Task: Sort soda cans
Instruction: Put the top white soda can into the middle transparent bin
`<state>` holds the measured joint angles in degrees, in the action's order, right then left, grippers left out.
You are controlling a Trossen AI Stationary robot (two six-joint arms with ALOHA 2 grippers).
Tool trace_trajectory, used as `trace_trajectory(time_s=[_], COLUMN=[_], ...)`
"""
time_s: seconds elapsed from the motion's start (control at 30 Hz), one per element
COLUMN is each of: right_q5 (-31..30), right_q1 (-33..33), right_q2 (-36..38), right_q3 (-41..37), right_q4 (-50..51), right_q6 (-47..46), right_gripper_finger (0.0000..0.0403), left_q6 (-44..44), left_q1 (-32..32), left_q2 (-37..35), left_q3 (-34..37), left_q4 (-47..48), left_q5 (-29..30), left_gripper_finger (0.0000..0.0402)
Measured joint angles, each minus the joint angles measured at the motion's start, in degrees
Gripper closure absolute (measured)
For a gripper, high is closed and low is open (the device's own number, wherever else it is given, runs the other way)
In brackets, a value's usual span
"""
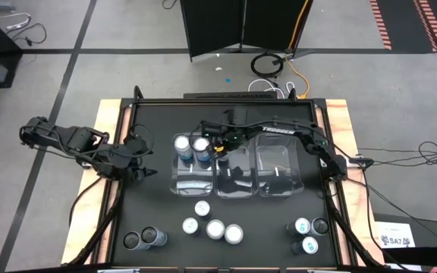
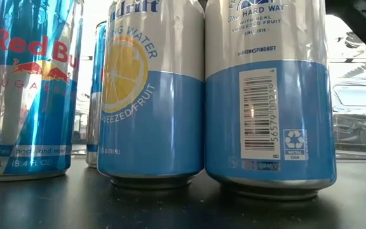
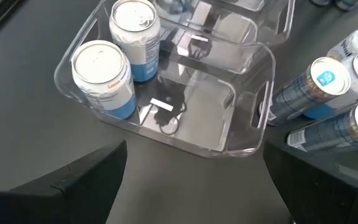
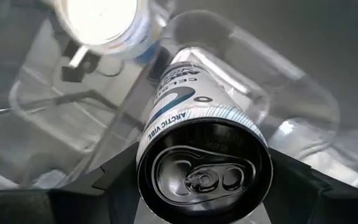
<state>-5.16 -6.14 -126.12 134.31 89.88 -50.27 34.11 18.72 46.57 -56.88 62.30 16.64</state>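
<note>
My right gripper (image 1: 219, 142) hangs over the far end of the middle clear bin (image 1: 236, 187), shut on a white soda can with a dark top (image 4: 201, 163). Two blue-sided cans (image 1: 190, 144) stand upright in the far end of the left bin (image 3: 229, 134). My left gripper (image 1: 141, 161) is open and waits just left of that bin, touching nothing; its fingers (image 3: 92, 177) frame the bin. More cans stand on the table's near part: a middle group (image 1: 212, 226), a left pair (image 1: 143, 239) and a right group (image 1: 308, 235). My right gripper (image 4: 202, 183) pinches the white can between its two fingers (image 4: 114, 174), one on each side of the wall just below the top rim (image 4: 157, 134). The fingers come from above and lie along the can. It is lifted clear, its bottom end pointing down at the bin.
The right bin (image 1: 278, 168) stands beside the middle one. In the low view the near cans (image 2: 269, 95) fill the picture and hide most of the arms. Bare black table lies between the bins and the near cans. Wooden edges (image 1: 105, 129) frame the table.
</note>
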Motion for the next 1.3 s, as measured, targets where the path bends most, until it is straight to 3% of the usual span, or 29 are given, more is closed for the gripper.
trace_trajectory(time_s=[0.2, 0.6, 0.87, 1.3], right_q5=[-4.0, -3.1, -3.8, -3.4], right_q1=[-1.4, -2.4, -2.5, -1.7], right_q2=[-0.6, -5.0, -4.7, -4.7], right_q3=[-0.3, -1.1, -0.8, -0.8], right_q4=[-1.3, -0.7, -2.9, -2.8], right_q6=[-1.4, 0.4, 0.1, 0.6], right_gripper_finger=[0.0150, 0.0141, 0.0105, 0.0099], left_q6=[-0.5, 0.0, 1.6, 1.6], left_q1=[0.0, 0.0, 0.1, 0.0], left_q2=[0.0, 0.0, 0.2, 0.7], left_q3=[0.0, 0.0, 0.0, 0.0], left_q4=[0.0, 0.0, 0.0, -0.1], left_q5=[0.1, 0.1, 0.1, 0.1], left_gripper_finger=[0.0015, 0.0015, 0.0015, 0.0015])
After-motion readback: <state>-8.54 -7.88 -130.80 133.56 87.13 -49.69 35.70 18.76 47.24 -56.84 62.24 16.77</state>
